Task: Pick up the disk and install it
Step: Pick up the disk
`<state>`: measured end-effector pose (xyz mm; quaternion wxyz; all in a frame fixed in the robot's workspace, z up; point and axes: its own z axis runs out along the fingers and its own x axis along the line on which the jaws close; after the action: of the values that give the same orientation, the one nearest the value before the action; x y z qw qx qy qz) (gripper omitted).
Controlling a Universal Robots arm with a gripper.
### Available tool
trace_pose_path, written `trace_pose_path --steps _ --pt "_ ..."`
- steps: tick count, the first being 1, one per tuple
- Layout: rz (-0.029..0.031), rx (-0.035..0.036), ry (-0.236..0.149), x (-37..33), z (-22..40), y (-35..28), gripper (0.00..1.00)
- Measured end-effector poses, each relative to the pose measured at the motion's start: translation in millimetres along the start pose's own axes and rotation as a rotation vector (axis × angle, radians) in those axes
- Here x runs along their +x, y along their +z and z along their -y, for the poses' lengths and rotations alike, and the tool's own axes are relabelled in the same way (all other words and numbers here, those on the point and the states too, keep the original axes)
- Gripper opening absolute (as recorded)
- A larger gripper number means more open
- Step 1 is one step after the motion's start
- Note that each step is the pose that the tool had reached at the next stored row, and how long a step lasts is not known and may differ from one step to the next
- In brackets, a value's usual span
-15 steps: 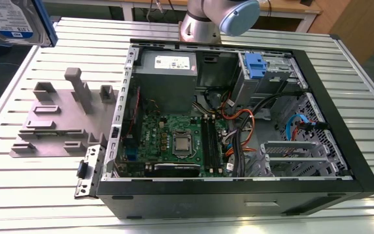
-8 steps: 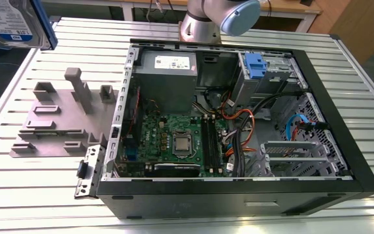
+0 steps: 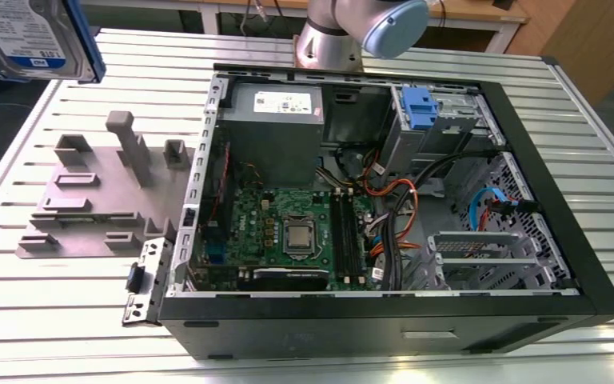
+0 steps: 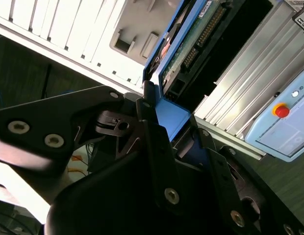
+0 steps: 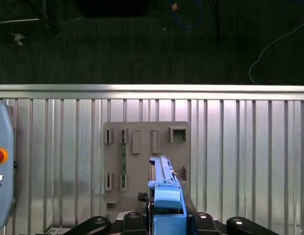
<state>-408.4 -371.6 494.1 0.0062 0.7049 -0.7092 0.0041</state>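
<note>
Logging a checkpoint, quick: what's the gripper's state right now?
Gripper: closed, holding the disk by its blue carrier rails.

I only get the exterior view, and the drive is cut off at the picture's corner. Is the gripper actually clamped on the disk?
Observer: Yes. In the second wrist view the gripper is shut on the disk, pinching its blue carrier end.
Operator: What lies under it?
Observer: In the first wrist view, looking down past the disk's edge, the grey stand sits right behind it on the table.
Operator: Anything else nearby?
Observer: A pendant with a red button lies on the table beside the stand.
</note>
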Motion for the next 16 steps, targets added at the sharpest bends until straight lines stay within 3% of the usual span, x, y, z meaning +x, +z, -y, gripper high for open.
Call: trace_pose_path --steps 16 --pt "0.0001 0.0001 0.0 0.2 23.3 0.0 0.36"
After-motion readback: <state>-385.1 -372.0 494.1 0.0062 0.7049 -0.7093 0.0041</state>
